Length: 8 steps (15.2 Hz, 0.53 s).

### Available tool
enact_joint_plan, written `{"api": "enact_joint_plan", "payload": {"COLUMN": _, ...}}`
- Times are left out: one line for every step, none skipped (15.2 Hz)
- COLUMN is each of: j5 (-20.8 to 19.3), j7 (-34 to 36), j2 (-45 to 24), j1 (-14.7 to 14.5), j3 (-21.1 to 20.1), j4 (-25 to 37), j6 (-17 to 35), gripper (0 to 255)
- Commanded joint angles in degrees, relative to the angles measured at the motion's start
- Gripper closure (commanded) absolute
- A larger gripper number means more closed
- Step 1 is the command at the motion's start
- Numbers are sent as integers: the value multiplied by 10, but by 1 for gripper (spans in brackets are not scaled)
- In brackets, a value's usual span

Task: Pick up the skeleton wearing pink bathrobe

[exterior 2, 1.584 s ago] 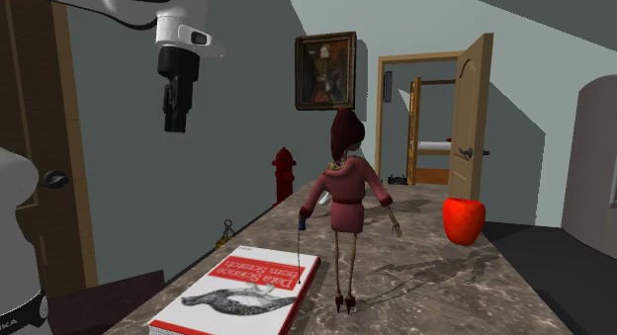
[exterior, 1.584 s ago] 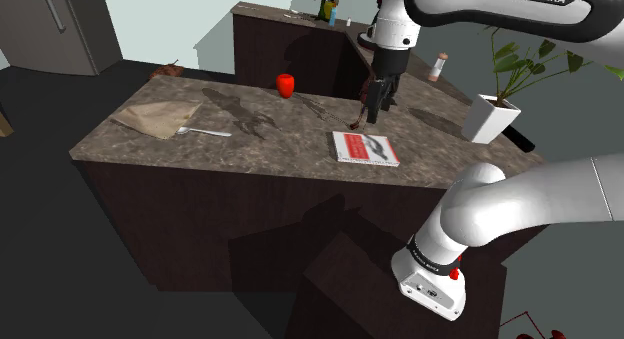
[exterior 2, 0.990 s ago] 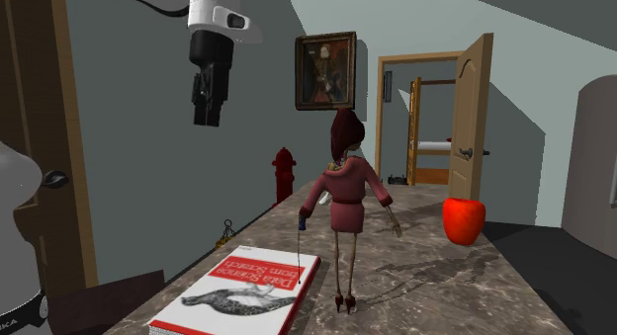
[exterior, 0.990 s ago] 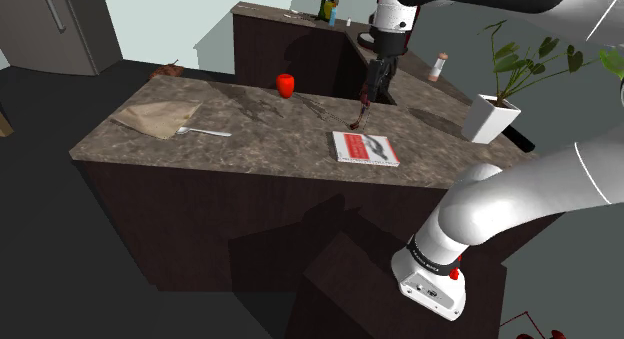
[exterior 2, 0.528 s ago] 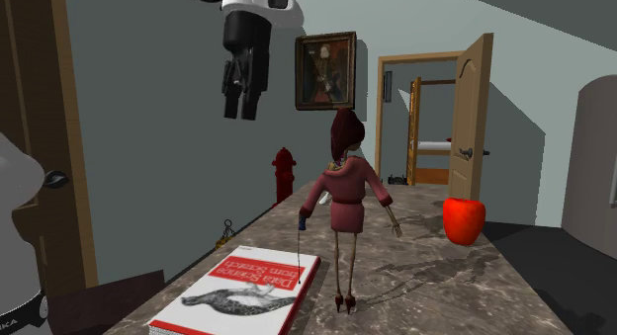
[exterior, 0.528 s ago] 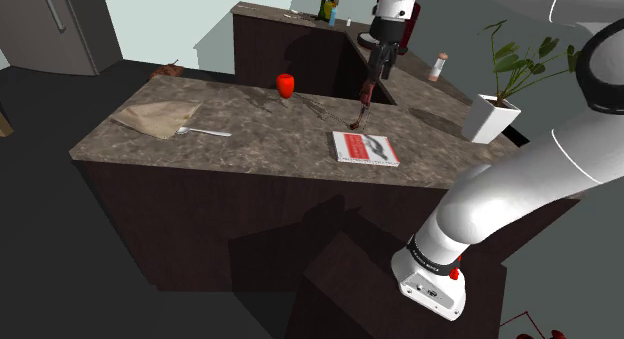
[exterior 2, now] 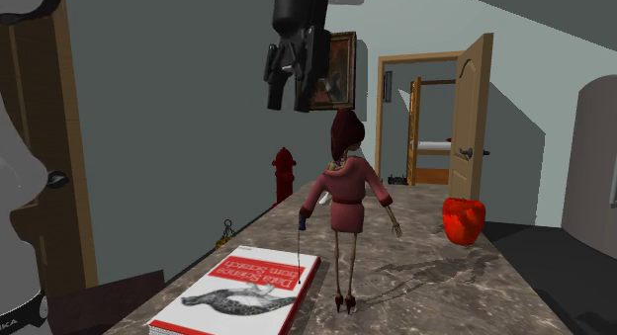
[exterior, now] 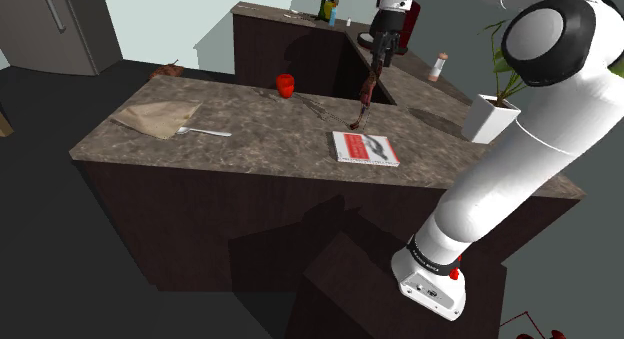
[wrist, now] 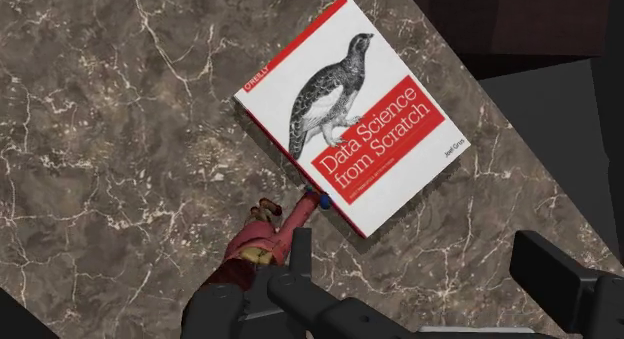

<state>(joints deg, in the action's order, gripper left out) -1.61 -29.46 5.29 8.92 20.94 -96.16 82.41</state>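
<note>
While the skeleton (exterior 2: 346,197) stands upright on the marble counter (exterior 2: 465,293) just beside the book (exterior 2: 242,289), the gripper (exterior 2: 289,101) hangs above its head, seemingly toward the second exterior view's left, fingers apart, holding nothing.

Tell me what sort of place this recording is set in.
Likely a home, perhaps around a kitchen island: a dark marbled counter, a framed portrait on the wall, and an open wooden door showing a bed beyond.

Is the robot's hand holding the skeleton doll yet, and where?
No, nothing is held. The open gripper hangs above the skeleton without touching it.
</note>
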Motion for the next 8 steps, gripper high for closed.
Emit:
{"api": "enact_joint_plan", "payload": {"j5": 17, "j7": -26, "j2": -51, "j1": 11, "j3": 17, "j4": 60, "j6": -15, "gripper": 0}}
{"api": "enact_joint_plan", "payload": {"j5": 27, "j7": -39, "j2": -76, "j1": 19, "j3": 25, "j4": 90, "j6": -23, "gripper": 0}}
{"api": "enact_joint_plan", "payload": {"j5": 38, "j7": -51, "j2": -102, "j1": 28, "j3": 32, "j4": 122, "j6": -33, "gripper": 0}}
{"api": "enact_joint_plan", "payload": {"j5": 50, "j7": -64, "j2": -130, "j1": 38, "j3": 39, "j4": 156, "j6": -44, "gripper": 0}}
{"api": "enact_joint_plan", "payload": {"j5": 63, "j7": -76, "j2": -158, "j1": 50, "j3": 45, "j4": 193, "j6": -56, "gripper": 0}}
{"api": "enact_joint_plan", "payload": {"j5": 76, "j7": -88, "j2": -187, "j1": 63, "j3": 51, "j4": 231, "j6": -70, "gripper": 0}}
{"api": "enact_joint_plan", "payload": {"j5": 74, "j7": -87, "j2": -183, "j1": 63, "j3": 49, "j4": 218, "j6": -60, "gripper": 0}}
{"api": "enact_joint_plan", "payload": {"j5": 72, "j7": -86, "j2": -180, "j1": 61, "j3": 48, "j4": 206, "j6": -51, "gripper": 0}}
